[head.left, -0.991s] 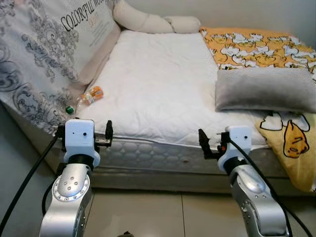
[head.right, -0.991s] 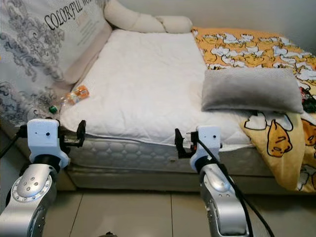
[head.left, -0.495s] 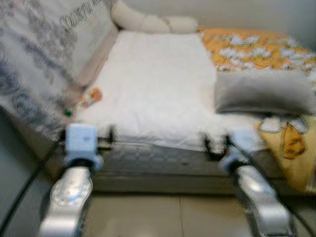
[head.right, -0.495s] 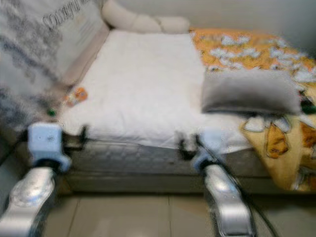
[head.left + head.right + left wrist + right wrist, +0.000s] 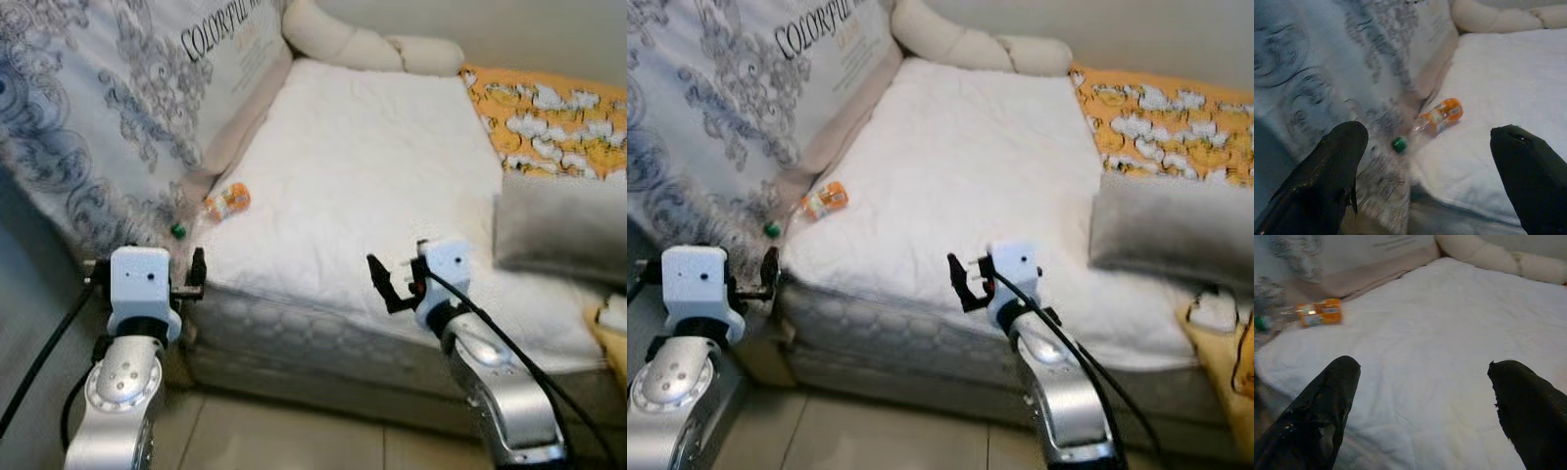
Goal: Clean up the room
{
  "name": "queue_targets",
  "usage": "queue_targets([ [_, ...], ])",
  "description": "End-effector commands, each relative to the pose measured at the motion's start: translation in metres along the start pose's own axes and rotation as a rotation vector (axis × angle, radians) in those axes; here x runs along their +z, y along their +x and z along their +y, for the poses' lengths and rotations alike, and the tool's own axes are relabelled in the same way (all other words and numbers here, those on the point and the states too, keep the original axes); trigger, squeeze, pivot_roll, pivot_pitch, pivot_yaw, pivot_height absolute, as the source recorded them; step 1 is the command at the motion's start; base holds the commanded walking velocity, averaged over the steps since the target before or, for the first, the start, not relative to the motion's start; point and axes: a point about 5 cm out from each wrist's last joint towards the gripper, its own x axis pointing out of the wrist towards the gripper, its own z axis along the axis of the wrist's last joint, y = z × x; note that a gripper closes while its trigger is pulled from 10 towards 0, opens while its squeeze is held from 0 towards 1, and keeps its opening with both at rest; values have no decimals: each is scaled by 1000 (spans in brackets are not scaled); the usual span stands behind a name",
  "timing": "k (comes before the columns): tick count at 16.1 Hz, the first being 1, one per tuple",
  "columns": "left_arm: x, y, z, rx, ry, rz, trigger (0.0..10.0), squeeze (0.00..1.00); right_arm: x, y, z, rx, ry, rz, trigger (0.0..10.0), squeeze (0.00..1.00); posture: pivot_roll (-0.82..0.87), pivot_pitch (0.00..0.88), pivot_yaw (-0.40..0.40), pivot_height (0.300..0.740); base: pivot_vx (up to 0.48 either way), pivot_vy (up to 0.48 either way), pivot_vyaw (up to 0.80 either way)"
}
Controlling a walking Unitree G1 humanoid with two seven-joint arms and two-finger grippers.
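The clear plastic bottle with the orange label and green cap [image 5: 217, 205] lies on its side at the white quilted mattress's [image 5: 372, 176] near left edge, against the grey patterned headboard cushion [image 5: 108, 108]. Its long axis runs diagonally (cap end towards the mattress's near corner). The left gripper [image 5: 1425, 161], fingers spread and empty, hovers just short of that corner with the bottle straight ahead; the right gripper [image 5: 1422, 396], also spread and empty, sits further along the near edge, so the left arm is likely nearer.

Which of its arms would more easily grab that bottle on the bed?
Probably the left. The left gripper sits open at the bed's corner nearest the bottle, which lies between its fingers in the wrist view; the right gripper is farther along the edge.
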Motion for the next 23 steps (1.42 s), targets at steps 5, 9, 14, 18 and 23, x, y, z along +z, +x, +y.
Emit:
queue_targets([
  [5, 6, 1, -3, -18, 2, -20, 10000, 0, -5, -1, 0, 17, -30, 11, 10000, 0, 83, 0, -43, 740, 452, 0, 0],
  [9, 4, 0, -7, -56, 18, -14, 10000, 0, -7, -5, -6, 1, -2, 14, 10000, 0, 74, 0, -27, 740, 449, 0, 0],
  [14, -2, -6, -6, -92, 21, 36, 10000, 0, -8, -9, -5, 35, 13, 15, 10000, 0, 74, 0, -15, 740, 88, 0, 0],
  [18, -2, -8, -6, -117, -2, 52, 10000, 0, -6, -11, -7, 47, 27, 9, 10000, 0, 75, 0, -7, 740, 0, 0, 0],
  [23, -4, -8, -11, -178, -18, 87, 10000, 0, -7, -12, -13, 25, 22, 18, 10000, 0, 73, 3, -1, 740, 0, 0, 0],
])
